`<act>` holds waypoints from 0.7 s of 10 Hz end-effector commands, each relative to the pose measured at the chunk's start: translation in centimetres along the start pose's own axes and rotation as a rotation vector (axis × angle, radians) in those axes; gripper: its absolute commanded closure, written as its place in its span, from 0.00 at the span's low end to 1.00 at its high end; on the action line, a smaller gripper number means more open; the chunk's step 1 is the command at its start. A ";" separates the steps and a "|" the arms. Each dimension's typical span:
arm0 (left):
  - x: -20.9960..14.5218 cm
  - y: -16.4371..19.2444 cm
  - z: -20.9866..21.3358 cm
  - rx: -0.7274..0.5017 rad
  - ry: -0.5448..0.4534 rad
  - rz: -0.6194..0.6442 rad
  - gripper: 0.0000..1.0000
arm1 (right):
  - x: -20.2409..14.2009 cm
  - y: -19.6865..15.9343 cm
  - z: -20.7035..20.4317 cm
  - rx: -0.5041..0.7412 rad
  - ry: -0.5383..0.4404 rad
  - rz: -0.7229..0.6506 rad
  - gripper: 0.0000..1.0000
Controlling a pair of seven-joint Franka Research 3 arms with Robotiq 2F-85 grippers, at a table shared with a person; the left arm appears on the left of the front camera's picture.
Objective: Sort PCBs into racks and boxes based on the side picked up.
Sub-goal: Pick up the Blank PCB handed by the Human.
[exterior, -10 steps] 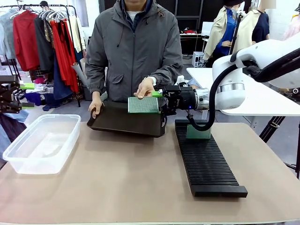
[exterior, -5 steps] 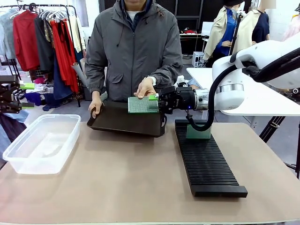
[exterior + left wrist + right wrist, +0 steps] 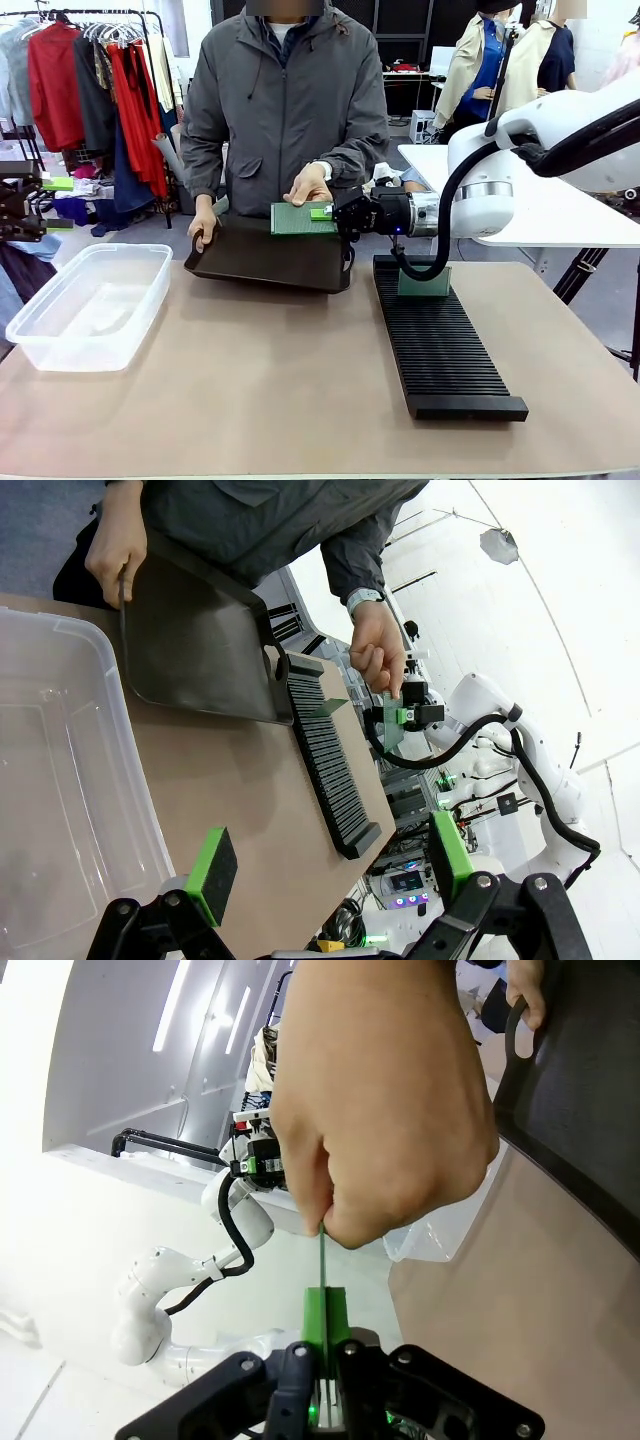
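Colours and patterns, table scene.
The PCB (image 3: 303, 218) is recorded as light green; a darker green board (image 3: 425, 283) is seen in the black rack (image 3: 440, 340), which is ribbed with parallel cross slots. The right gripper (image 3: 325, 213) is noted as black with bright green pads. The tub (image 3: 90, 305) is clear, the tray (image 3: 270, 262) matt black, the table (image 3: 280, 400) tan, the person's jacket (image 3: 290, 110) grey.
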State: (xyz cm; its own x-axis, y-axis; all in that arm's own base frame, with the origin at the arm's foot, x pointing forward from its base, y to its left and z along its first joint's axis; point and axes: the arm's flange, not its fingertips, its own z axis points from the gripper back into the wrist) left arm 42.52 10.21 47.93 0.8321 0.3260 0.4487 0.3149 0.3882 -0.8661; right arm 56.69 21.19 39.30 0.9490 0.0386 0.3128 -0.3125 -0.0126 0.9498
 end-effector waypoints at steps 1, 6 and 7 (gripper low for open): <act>0.1 -0.2 0.1 0.001 0.007 0.003 0.00 | 0.6 -0.1 -0.8 0.006 -0.036 0.018 1.00; 0.1 -0.2 0.1 0.001 0.007 0.003 0.00 | 0.0 -0.1 0.0 0.001 -0.001 -0.002 1.00; 0.1 -0.2 0.1 0.001 0.007 0.003 0.00 | 0.0 -0.1 0.0 0.001 -0.001 -0.002 1.00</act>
State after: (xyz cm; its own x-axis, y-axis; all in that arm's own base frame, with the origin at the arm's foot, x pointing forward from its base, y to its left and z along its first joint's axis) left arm 42.52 10.21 47.93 0.8321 0.3260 0.4487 0.3149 0.3882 -0.8661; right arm 56.78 21.09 39.08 0.9504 0.0365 0.3088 -0.3086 -0.0119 0.9511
